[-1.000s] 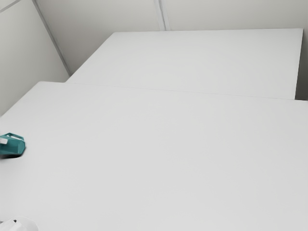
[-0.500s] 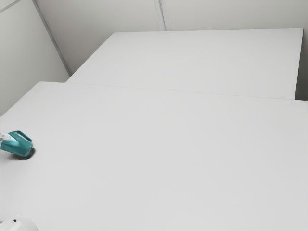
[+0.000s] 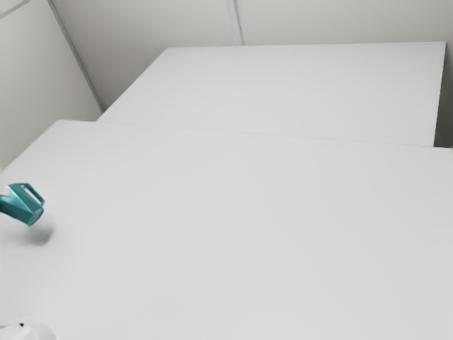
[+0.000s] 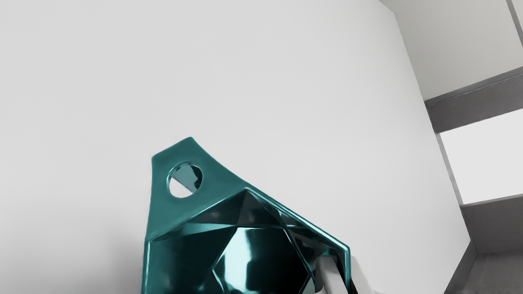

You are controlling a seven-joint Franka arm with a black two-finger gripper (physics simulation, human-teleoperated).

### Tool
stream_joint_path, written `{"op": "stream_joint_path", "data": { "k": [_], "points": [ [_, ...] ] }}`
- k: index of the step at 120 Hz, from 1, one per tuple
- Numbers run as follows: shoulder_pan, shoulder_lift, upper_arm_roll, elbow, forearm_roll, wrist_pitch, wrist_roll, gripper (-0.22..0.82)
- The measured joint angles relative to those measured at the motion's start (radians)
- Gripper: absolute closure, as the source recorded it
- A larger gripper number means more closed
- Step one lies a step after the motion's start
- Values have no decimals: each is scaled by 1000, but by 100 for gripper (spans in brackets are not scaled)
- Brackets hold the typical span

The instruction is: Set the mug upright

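My tool (image 3: 4, 191) is at the left edge of the exterior view, a little below mid-height, and it is grasping the teal mug (image 3: 20, 206) by its wall. The mug is there too, partly cut off by that edge. It is tilted, mouth toward my tool and base angled down toward the lower right of the frame, with the handle (image 3: 32, 193) on its upper right side. A soft shadow (image 3: 37, 234) lies on the white tabletop (image 3: 233, 234) just below the mug, apart from it, so I have the mug raised clear of the surface.

My wrist view looks into the open mouth: glossy, faceted walls run down to a many-sided bottom. One pale finger (image 4: 330, 275) is inside the mug and the other (image 4: 362, 275) outside, with the wall pinched between them. The handle stands out from the rim at a corner away from my fingers, and a rounded opening passes through it.

In the lower left corner of the exterior view sits a white rounded object (image 3: 32, 333) with a small dark spot, too small for me to make out. Across the upper part of the frame, beyond the tabletop, is another flat white surface (image 3: 283, 88), with pale walls (image 3: 156, 21) behind.
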Motion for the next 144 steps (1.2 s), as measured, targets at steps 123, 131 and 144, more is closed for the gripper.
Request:
{"op": "stream_joint_path", "data": {
  "k": [123, 131, 144],
  "points": [
    [-1271, -642, 599, -777, 330, 884, -228, 79],
    [-1233, -648, 594, -803, 364, 940, -264, 79],
    [-1219, -646, 588, -816, 401, 1006, -320, 79]
  ]
}}
